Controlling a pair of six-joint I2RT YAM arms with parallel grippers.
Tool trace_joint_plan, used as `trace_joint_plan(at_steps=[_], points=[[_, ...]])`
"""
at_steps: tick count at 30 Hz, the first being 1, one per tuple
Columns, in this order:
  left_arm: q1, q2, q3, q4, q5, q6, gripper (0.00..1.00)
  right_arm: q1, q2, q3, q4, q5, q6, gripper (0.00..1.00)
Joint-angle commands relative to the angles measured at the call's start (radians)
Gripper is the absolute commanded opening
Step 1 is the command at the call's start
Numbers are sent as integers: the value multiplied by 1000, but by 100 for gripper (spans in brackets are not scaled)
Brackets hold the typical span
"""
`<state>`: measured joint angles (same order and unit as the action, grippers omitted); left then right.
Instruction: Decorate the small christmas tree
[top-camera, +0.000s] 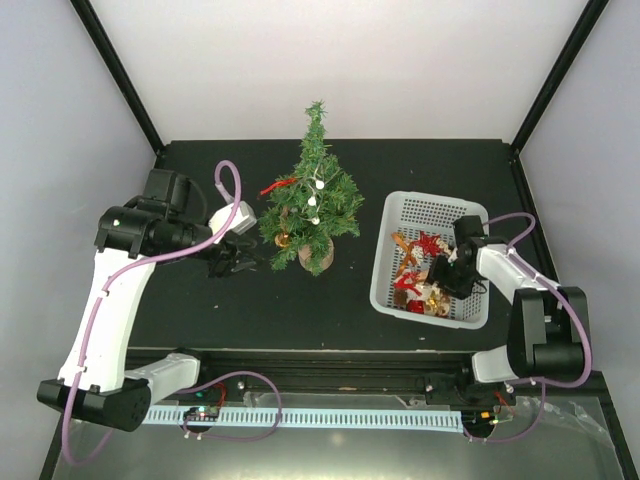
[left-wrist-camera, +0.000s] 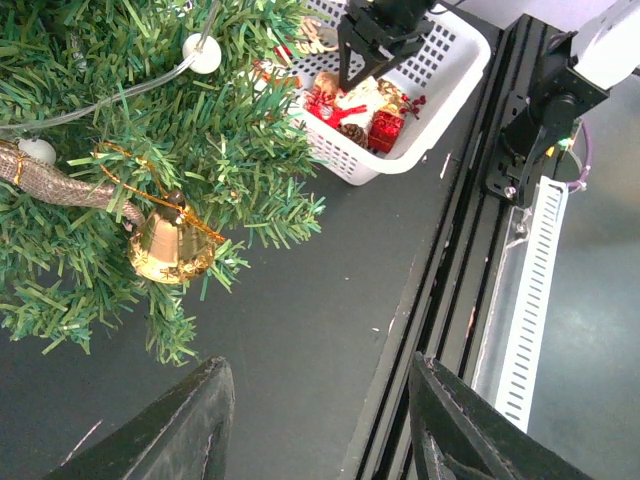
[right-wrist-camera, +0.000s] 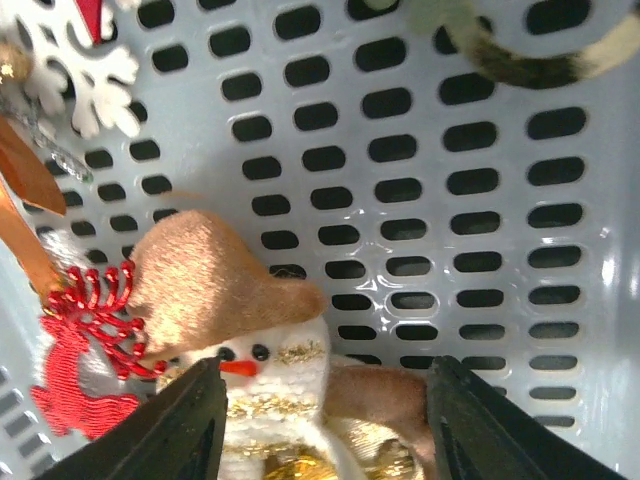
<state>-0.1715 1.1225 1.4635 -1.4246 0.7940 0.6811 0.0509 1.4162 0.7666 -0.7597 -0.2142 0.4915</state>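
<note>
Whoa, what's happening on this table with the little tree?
Two robot arms are decorating the small christmas tree. It already carries a gold bell and a string of white beads. The left end effector sits open and empty beside the tree. The right end effector hangs open inside the white basket of ornaments, just above a snowman, gripping nothing.

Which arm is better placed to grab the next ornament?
Right: the right tool, open, hangs inside the basket over the snowman ornament; the left tool is beside the small christmas tree.
</note>
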Motion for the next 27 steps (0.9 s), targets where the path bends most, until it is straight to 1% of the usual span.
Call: trace_joint_plan(at_steps=[1,2,6,8,9,15,22,27], points=[[5,8,13,-15,24,20,50,7,15,-16,47,-49,-20,50],[6,7,12,-15,22,19,50,7,23,-15,53,-56,-19,44],[6,3,12,-20,12,21,50,7,67,-5,69,-86,-19,14],[6,0,12,-20,7,21,50,6,72,6,73,-94,-15,4],[6,-1,10,-20,7,21,50,7,71,14,73,-97,-11,1],[6,-7,-15,-10,2,20,50,5,40,98,54,-67,12,1],[5,-7,-27,2,-1,18,50,-18,59,267,10,40,25,1],[5,-8,-36,9,-7,18,50,-25,82,379,-45,136,2,1]])
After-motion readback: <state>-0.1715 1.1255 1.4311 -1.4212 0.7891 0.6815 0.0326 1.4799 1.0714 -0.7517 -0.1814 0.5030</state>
